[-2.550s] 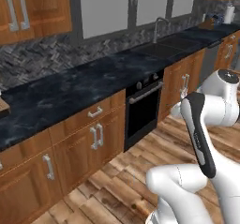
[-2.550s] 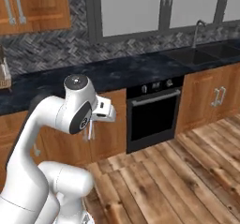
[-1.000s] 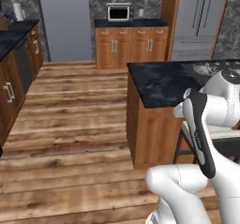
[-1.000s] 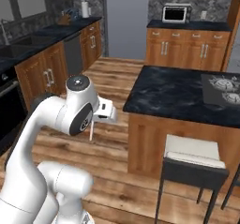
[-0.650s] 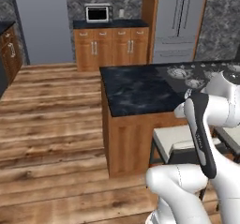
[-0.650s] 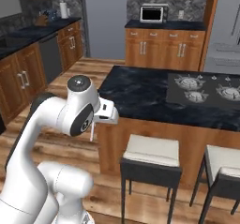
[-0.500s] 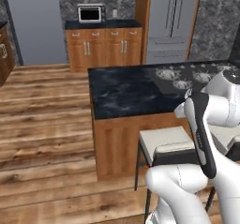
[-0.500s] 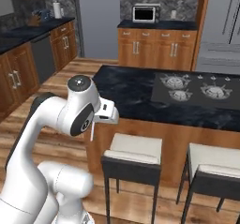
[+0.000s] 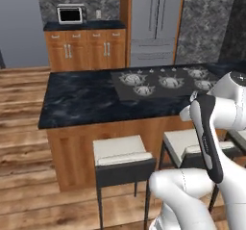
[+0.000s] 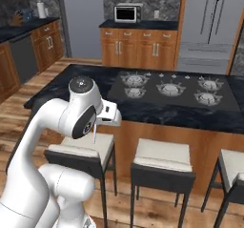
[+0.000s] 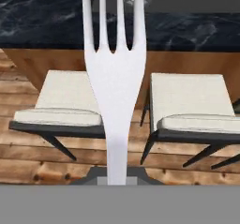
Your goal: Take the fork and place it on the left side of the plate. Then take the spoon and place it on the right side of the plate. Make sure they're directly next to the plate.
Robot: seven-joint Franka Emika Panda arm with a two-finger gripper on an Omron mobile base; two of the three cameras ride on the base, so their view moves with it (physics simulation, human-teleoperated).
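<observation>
Fork (image 11: 114, 78) clamped by its handle in the closed gripper (image 11: 113, 174), tines toward 12 o'clock in the hand view, crossing the edge of the dark island counter (image 11: 42, 17); in the right base view the fork (image 10: 94, 132) hangs as a thin sliver below the gripper (image 10: 97, 120); two cushioned stools (image 11: 65, 101) lie beyond, at 9 and 3 o'clock of the fork; cooktop (image 10: 171, 91) set into the counter (image 10: 62, 86); fridge (image 9: 153, 24) and microwave (image 9: 70, 15) at 12 o'clock.
</observation>
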